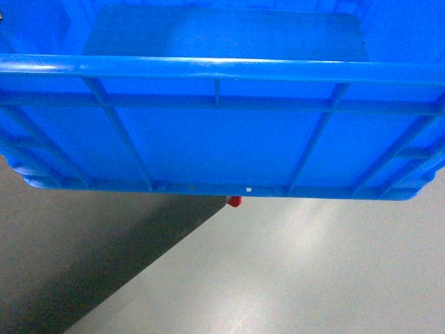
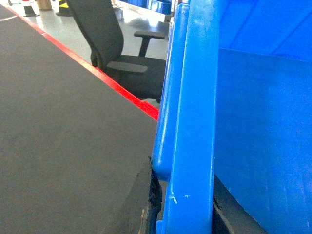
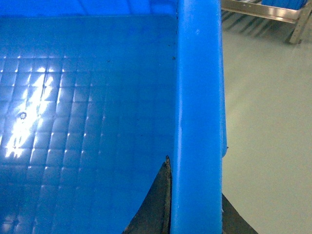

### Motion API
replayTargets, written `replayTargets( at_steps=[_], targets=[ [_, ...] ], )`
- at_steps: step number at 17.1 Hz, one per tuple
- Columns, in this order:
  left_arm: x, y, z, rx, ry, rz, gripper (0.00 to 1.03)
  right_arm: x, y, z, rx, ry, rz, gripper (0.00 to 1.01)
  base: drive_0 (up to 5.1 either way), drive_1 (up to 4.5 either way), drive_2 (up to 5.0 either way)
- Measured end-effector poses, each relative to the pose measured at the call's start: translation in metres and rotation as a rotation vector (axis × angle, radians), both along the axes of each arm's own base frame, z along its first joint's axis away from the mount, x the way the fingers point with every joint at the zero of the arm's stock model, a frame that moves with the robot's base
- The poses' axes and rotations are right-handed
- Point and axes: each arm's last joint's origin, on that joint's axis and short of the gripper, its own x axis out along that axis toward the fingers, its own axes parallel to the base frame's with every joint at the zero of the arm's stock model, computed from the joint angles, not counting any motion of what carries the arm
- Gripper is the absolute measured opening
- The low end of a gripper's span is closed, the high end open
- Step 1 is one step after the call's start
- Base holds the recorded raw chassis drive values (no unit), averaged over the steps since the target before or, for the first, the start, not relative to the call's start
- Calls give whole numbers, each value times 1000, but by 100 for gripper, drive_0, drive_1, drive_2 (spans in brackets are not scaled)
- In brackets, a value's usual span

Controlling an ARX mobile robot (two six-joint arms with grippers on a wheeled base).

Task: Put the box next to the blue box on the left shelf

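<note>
The box [image 1: 222,132], a bright blue ribbed crate with a thick rolled rim, fills the upper half of the head view and hangs above the floor. My left gripper [image 2: 187,207] is shut on the box's rim [image 2: 195,122], with a black finger [image 2: 155,195] on the outer side and another inside. My right gripper [image 3: 197,212] is shut on the opposite rim [image 3: 199,97], one dark finger [image 3: 157,202] inside the box over its gridded bottom [image 3: 73,122]. A grey metal rack [image 3: 263,12] shows far off; I cannot tell whether it is the left shelf. The other blue box is not identifiable.
A dark raised surface [image 2: 58,136] edged by a red line [image 2: 97,73] lies to the left, with a black office chair [image 2: 122,58] beyond it. Pale floor [image 1: 313,278] spreads below the box. A small red object [image 1: 234,201] peeks under its bottom edge.
</note>
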Motion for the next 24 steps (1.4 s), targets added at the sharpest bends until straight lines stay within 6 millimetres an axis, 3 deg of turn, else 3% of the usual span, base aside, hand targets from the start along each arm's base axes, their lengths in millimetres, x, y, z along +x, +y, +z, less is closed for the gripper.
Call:
replayTargets(
  at_steps=[24],
  targets=[
    [0, 0, 0, 0, 0, -1, 15, 0, 0, 0, 0, 0, 0, 8, -144, -144, -144]
  ],
)
